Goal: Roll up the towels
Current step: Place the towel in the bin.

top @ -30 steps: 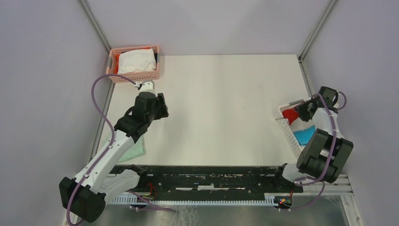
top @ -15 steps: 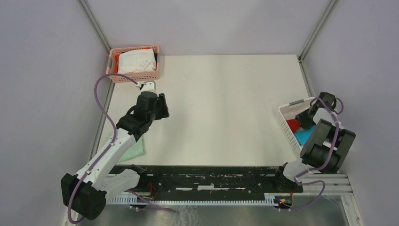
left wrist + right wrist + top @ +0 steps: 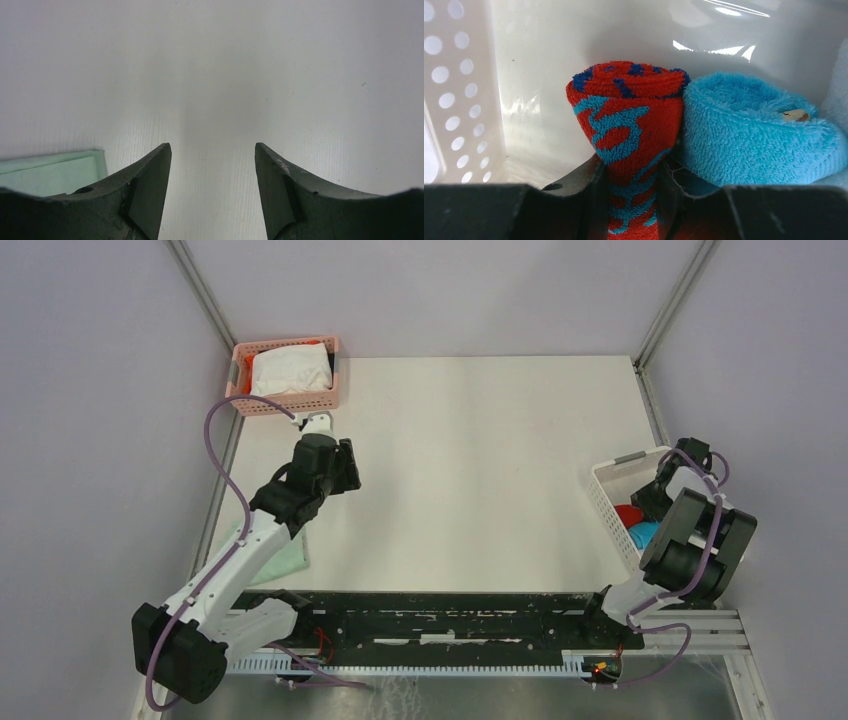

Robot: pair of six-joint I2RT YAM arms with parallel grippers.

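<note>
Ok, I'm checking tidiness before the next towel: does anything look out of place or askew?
Nothing spilled or damaged. The red towel sits in the white basket against the blue towel, squeezed narrow by the right tool and flaring beyond it. The white towel lies bunched, unrolled, in the pink basket.

No legible text, brand, number or sign is found in any view; the only tag seen, a small tan label (image 3: pixel 796 115) on the rolled turquoise-blue terry towel (image 3: pixel 754 140) in the white perforated plastic basket (image 3: pixel 454 100) at the right, shows no readable marking.
</note>
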